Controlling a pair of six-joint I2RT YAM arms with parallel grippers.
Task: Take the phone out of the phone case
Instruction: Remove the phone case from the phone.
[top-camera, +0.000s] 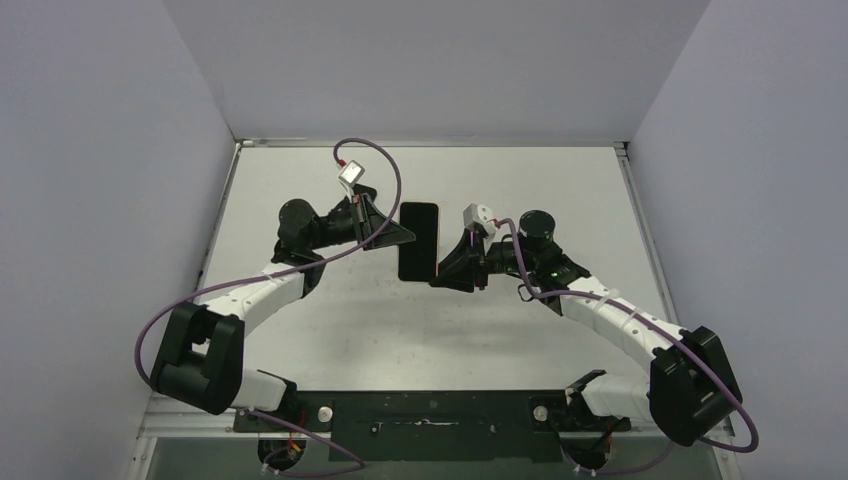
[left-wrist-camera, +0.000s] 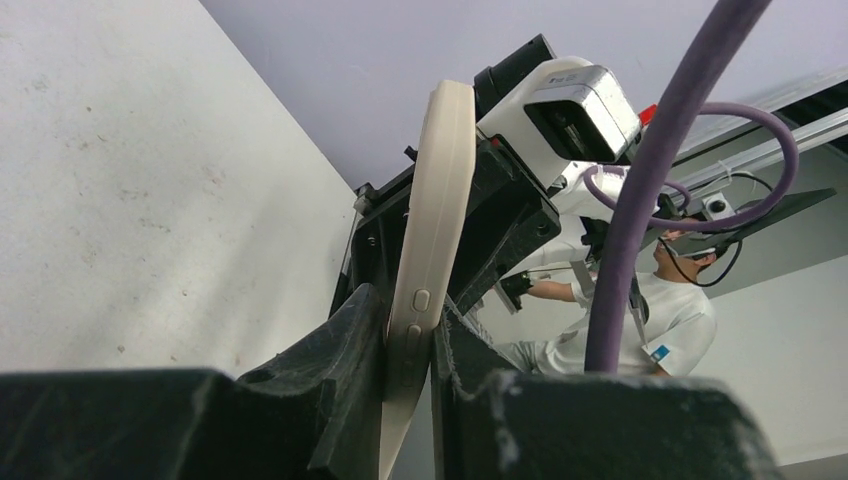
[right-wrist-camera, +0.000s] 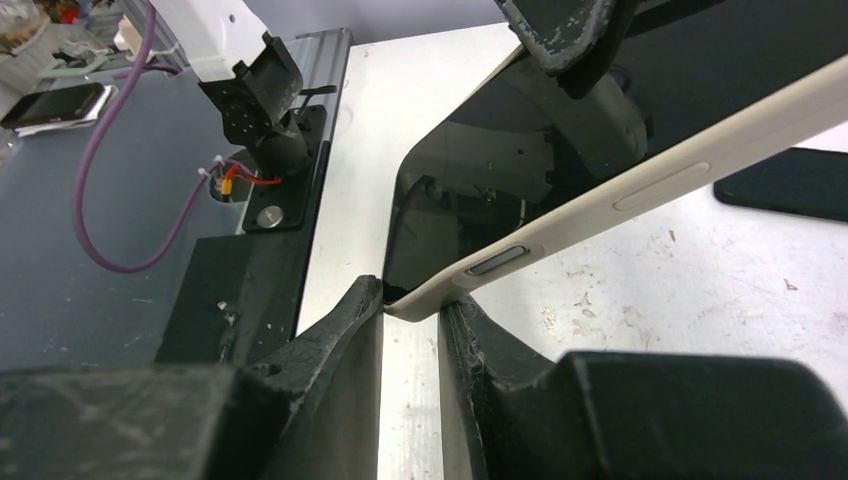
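Note:
The phone (top-camera: 418, 240) is held above the table with its black screen (right-wrist-camera: 470, 190) facing up, and it sits inside a cream phone case (left-wrist-camera: 440, 190). My left gripper (left-wrist-camera: 410, 335) is shut on the case's long left edge, right at the side buttons. My right gripper (right-wrist-camera: 413, 300) is shut on the near corner of the case (right-wrist-camera: 660, 175), its two tips pressing either side of that corner. In the top view the left gripper (top-camera: 398, 238) and right gripper (top-camera: 442, 268) flank the phone.
The white table (top-camera: 330, 320) is boxed in by pale walls at the back and sides. A black mounting plate (top-camera: 440, 412) lies along the near edge. Purple cables (top-camera: 385, 200) loop over both arms. A person (left-wrist-camera: 680, 310) stands beyond the cell.

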